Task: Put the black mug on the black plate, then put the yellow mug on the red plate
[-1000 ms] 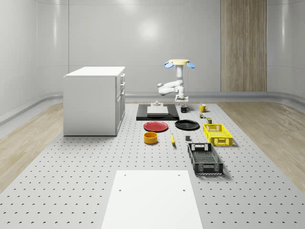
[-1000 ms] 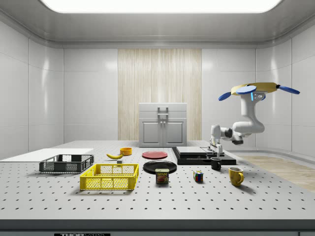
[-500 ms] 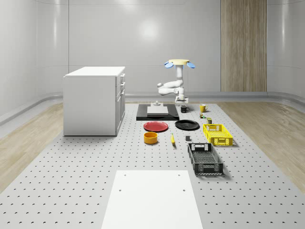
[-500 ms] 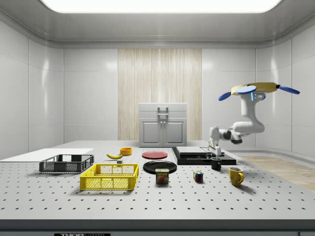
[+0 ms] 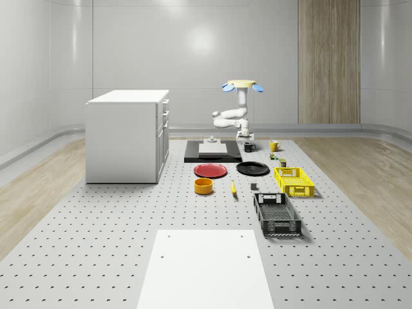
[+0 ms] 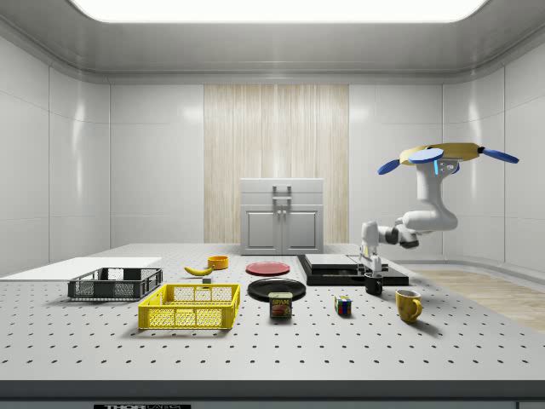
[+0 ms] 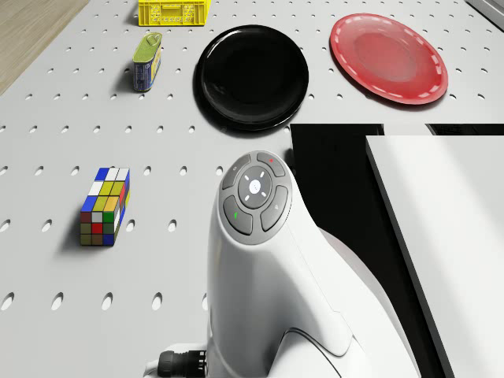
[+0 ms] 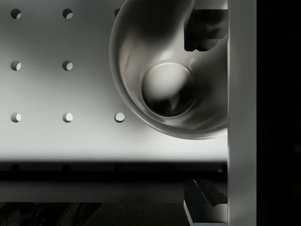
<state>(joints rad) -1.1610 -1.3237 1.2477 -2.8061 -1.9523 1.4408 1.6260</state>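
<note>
Whole-scene view first: shows the drone (image 5: 239, 84) hovering in the air over the far end of the table (image 5: 129, 219), with the arm bent down and the gripper (image 5: 245, 140) right over the black mug (image 5: 248, 147). Places that mug upright on the table just beside the dark slab (image 5: 212, 151), the yellow mug (image 5: 273, 145) a little toward the view's right, and the black plate (image 5: 252, 168) and red plate (image 5: 210, 170) side by side nearer the camera, both bare. Side view next: puts the drone (image 6: 443, 156) high at the view's right, the gripper (image 6: 370, 271) pointing straight down and reaching the rim of the black mug (image 6: 374, 285). Sets the yellow mug (image 6: 408, 305) near it, closer to the camera, and the black plate (image 6: 276, 289) and red plate (image 6: 267, 268) toward the view's left, apart from both mugs. Drone view: looks past the white arm (image 7: 268, 260) at the black plate (image 7: 252, 75), the red plate (image 7: 387, 57), a colour cube (image 7: 105, 206) and a can (image 7: 147, 61). Wrist view last: stares down into the black mug (image 8: 141, 70), with the gripper (image 8: 204, 115) spread wide, one of the fingers (image 8: 204, 28) over the mug's opening and the other outside its wall, clamped on nothing
</note>
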